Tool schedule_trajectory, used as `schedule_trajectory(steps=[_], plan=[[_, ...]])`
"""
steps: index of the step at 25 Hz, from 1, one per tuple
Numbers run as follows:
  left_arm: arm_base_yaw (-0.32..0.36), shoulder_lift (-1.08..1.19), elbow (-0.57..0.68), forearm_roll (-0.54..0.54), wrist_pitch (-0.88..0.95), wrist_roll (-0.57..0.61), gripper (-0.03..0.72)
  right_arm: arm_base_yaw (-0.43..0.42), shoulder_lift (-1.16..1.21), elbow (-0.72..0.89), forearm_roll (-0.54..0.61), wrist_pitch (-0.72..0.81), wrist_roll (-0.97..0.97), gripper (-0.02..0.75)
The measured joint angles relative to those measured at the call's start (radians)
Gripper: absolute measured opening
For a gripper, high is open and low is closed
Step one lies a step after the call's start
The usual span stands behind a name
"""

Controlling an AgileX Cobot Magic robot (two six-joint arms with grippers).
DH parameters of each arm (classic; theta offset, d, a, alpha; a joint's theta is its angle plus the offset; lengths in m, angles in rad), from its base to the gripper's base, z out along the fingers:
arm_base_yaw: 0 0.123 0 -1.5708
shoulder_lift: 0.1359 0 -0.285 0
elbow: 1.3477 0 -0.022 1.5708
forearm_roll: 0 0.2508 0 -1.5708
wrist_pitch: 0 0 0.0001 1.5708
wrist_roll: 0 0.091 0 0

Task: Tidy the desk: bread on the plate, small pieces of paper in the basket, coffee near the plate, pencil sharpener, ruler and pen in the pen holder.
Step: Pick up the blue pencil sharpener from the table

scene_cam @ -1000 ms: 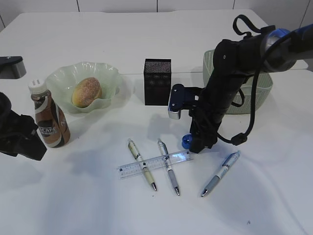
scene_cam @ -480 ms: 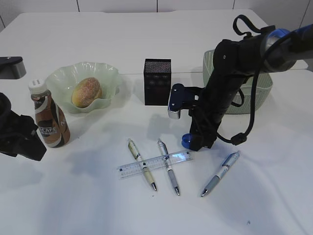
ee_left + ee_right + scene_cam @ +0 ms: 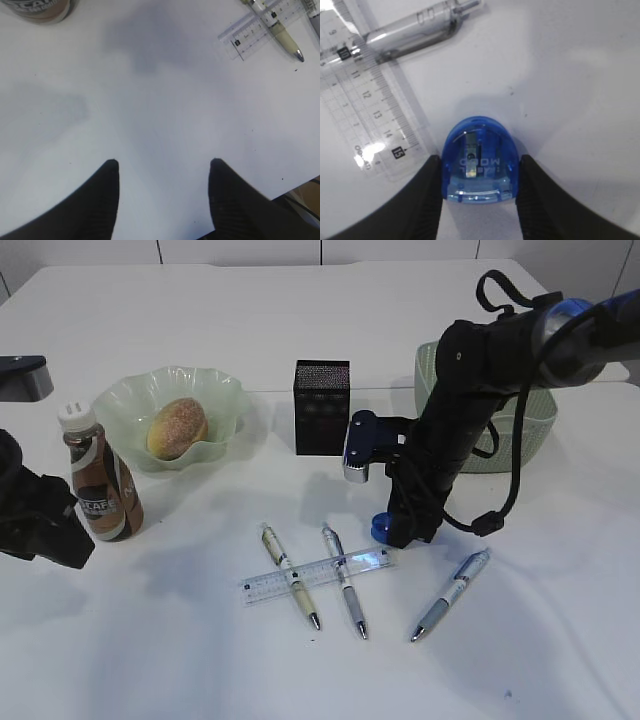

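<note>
Here I see, both wrists: right gripper point(image 3: 479, 182) fingers touching translucent blue domed plastic pencil sharpener point(image 3: 479, 161) on white desk point(image 3: 560, 640) | beside clear ruler point(image 3: 367, 112) | left gripper point(image 3: 164, 192) parted, empty.

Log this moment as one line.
right pincer: fingers against sharpener, on desk by ruler | left pincer: open, empty | bread: on plate

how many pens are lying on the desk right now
3. One cream pen lies across the ruler, one grey pen crosses the ruler just right of it, and one blue pen lies apart at the right. The right arm may hide others.
</note>
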Motion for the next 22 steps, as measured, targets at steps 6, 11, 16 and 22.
schedule_trajectory(steps=[6, 11, 16, 22], plan=[[0.000, 0.000, 0.000, 0.000, 0.000, 0.000, 0.401, 0.000, 0.000, -0.024, 0.000, 0.000, 0.000, 0.345], [0.000, 0.000, 0.000, 0.000, 0.000, 0.000, 0.401, 0.000, -0.005, -0.035, 0.000, 0.000, -0.002, 0.345], [0.000, 0.000, 0.000, 0.000, 0.000, 0.000, 0.401, 0.000, -0.036, -0.046, 0.000, 0.002, -0.002, 0.344], [0.000, 0.000, 0.000, 0.000, 0.000, 0.000, 0.401, 0.000, -0.063, -0.108, 0.018, 0.004, 0.010, 0.344]])
